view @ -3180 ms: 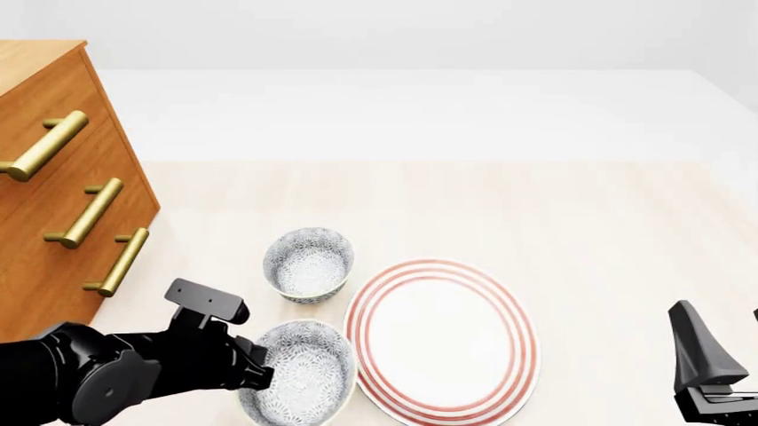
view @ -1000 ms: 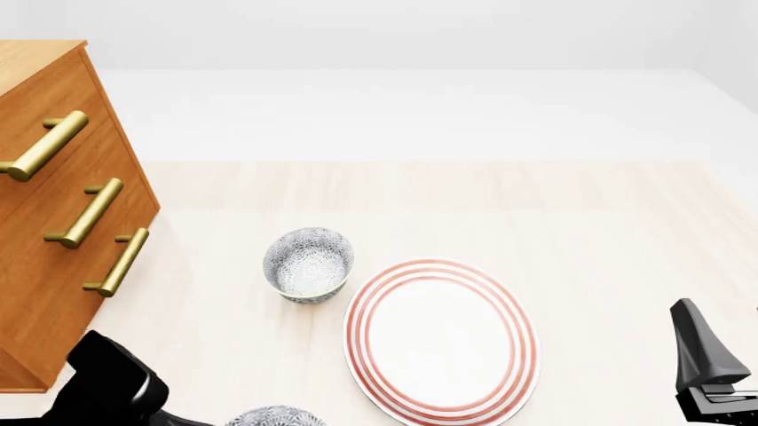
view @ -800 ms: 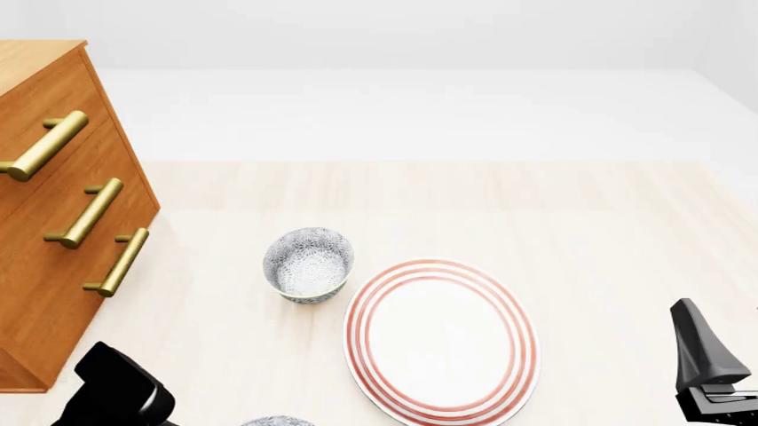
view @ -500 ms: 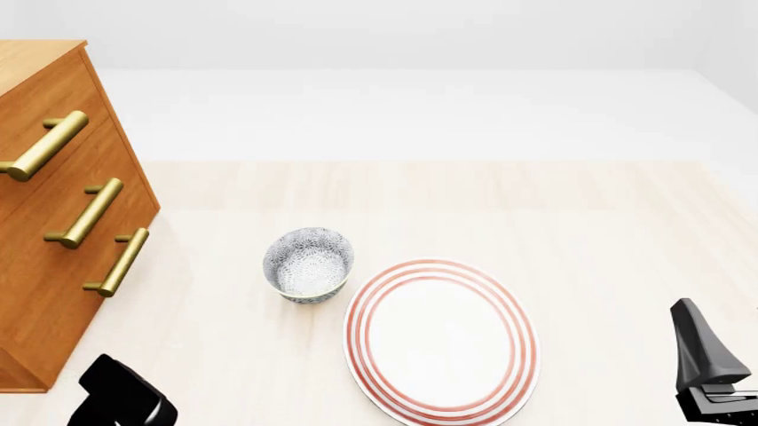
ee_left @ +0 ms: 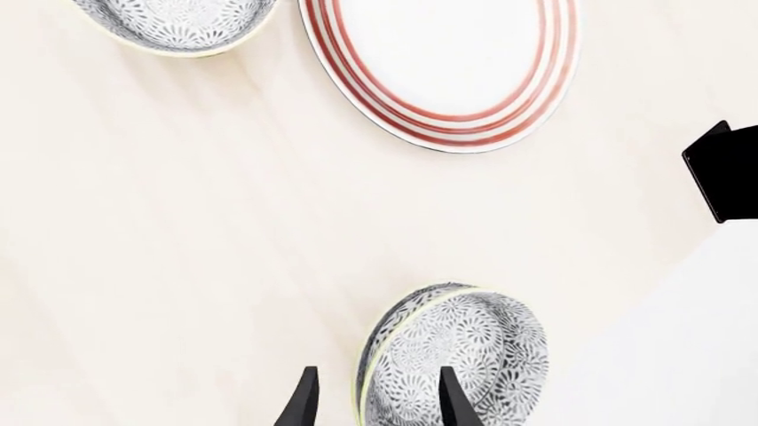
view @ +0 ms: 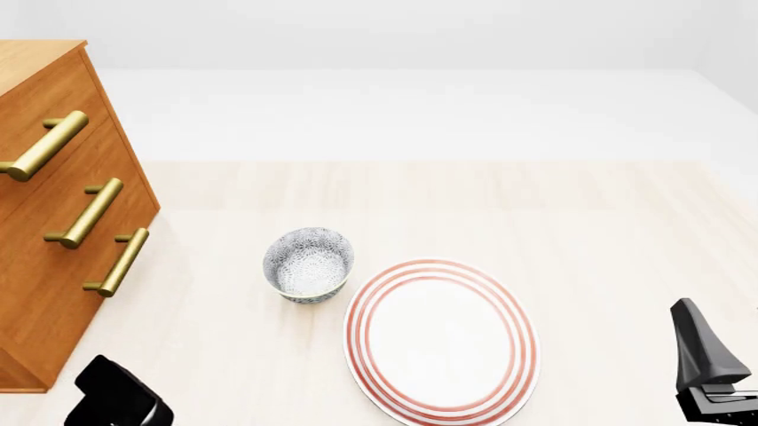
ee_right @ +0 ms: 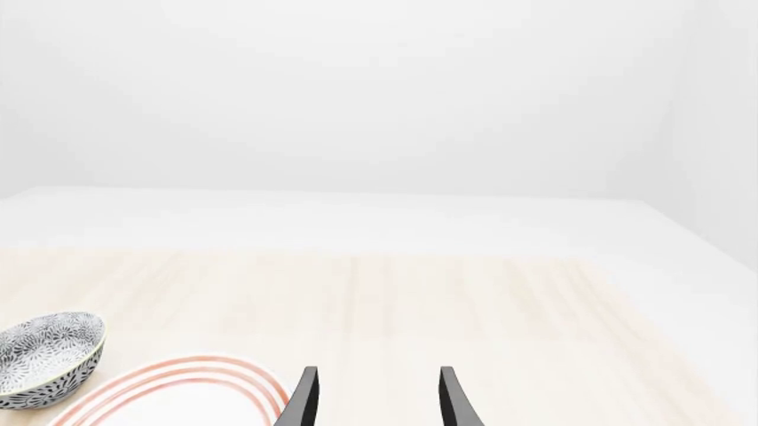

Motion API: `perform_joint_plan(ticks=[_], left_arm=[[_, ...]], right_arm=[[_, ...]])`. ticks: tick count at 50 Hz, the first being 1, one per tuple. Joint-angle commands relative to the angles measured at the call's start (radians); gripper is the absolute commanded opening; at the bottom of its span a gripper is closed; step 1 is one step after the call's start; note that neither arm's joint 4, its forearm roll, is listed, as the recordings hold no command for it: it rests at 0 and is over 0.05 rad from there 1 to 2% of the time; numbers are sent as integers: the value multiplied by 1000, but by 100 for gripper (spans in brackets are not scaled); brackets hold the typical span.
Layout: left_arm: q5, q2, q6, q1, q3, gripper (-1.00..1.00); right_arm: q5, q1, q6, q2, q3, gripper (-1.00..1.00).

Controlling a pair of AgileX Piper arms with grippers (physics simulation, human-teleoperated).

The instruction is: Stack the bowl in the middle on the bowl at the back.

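The bowl in the middle [ee_left: 456, 355], white with fine grey speckles, hangs tilted above the table, with my left gripper [ee_left: 375, 404] shut on its rim. It is out of the front view, where only a black part of my left arm [view: 115, 401] shows at the bottom left. The bowl at the back [view: 308, 264] stands upright on the table, and the left wrist view catches its edge [ee_left: 177, 22]. My right gripper [ee_right: 373, 404] is open with nothing between its fingers, low at the table's right side.
A white plate with red rings [view: 441, 337] lies right of the back bowl. A wooden drawer cabinet with brass handles [view: 59, 213] stands at the left. A black part of my right arm [view: 708, 368] sits at the bottom right corner.
The speckled bowl in my left gripper has risen and dropped out of the front view's bottom edge. The left arm has shifted slightly left. The right arm has not moved.
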Motion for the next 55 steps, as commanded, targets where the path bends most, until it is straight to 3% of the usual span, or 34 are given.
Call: perform_joint_plan(ticks=[1,14,30,37,43,55], left_arm=[[79,-47,21,21,-53,100],[219,-146,96,84,-144,100],[402,-300,120,183,-297,100],[499,-375,143,259,-351,100],[503,-389,146,295,-367,100],[503,-435,182,417,-357,100]], right_arm=[[0,0,0,0,0,100],[0,0,0,0,0,100],[21,-3,5,0,-41,100],[62,-51,43,1,-105,100],[98,-99,68,2,-157,100],[67,-159,93,60,-200,100]])
